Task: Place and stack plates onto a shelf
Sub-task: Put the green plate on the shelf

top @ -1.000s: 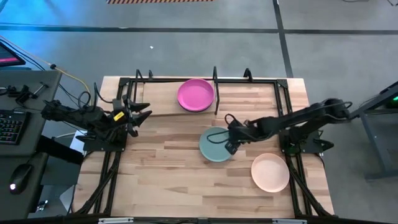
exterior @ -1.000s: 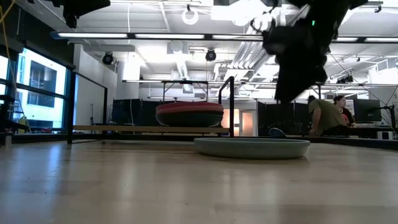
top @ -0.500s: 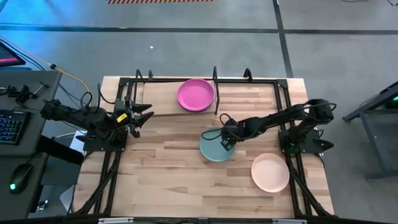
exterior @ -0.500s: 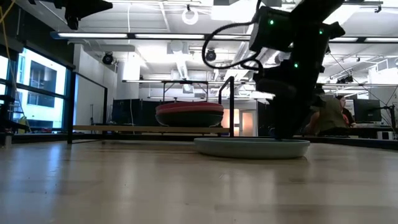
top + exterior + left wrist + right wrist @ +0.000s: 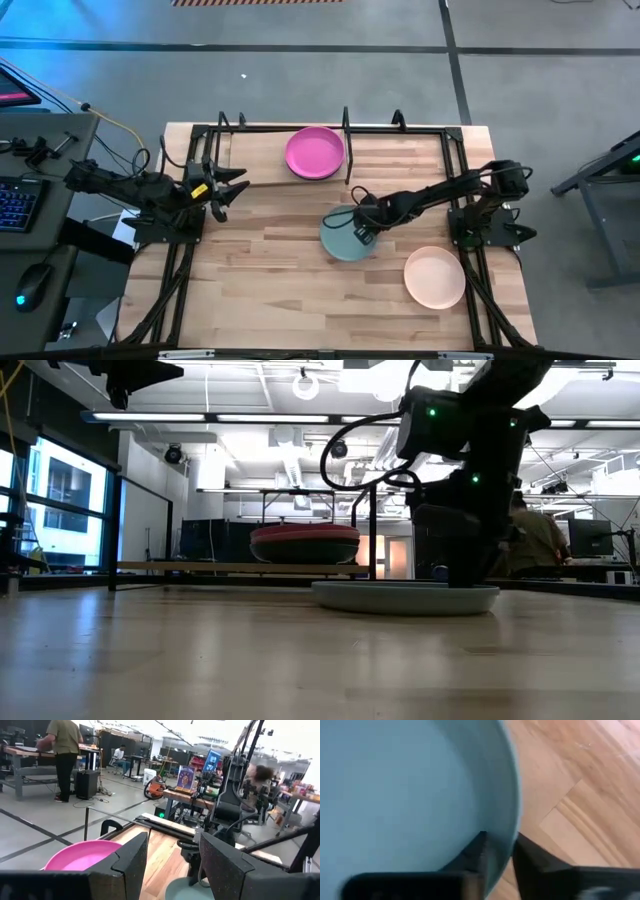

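The light teal plate (image 5: pixel 340 242) (image 5: pixel 405 597) (image 5: pixel 395 785) lies flat on the tabletop, right of its middle. My right gripper (image 5: pixel 362 232) (image 5: pixel 470 575) (image 5: pixel 500 842) is down on its right-hand rim, shut on it. The magenta plate (image 5: pixel 315 152) (image 5: pixel 304 543) (image 5: pixel 82 856) rests on the shelf (image 5: pixel 230 568) at the far edge, beside a black divider (image 5: pixel 346 140). A light pink plate (image 5: pixel 434 277) lies near the table's right near corner. My left gripper (image 5: pixel 228 185) (image 5: pixel 172 850) waits open above the table's left side. The other plates are out of my right wrist camera's view. My right gripper holds the light teal plate by its rim (image 5: pixel 512 820) on the side toward the table's right edge. One finger (image 5: pixel 477 850) is inside the plate and the other (image 5: pixel 530 855) outside, coming from above and slanting down. The plate sits flat on the table.
Black metal rods (image 5: pixel 455 150) frame the far edge and both sides of the table. The right arm (image 5: pixel 450 190) reaches across from its base at the right edge. People and benches show in the room beyond the table.
My right gripper has come down and a little toward the table's left, from above the light teal plate onto its right-hand rim. The plate has stayed where it was. My left arm has kept still.
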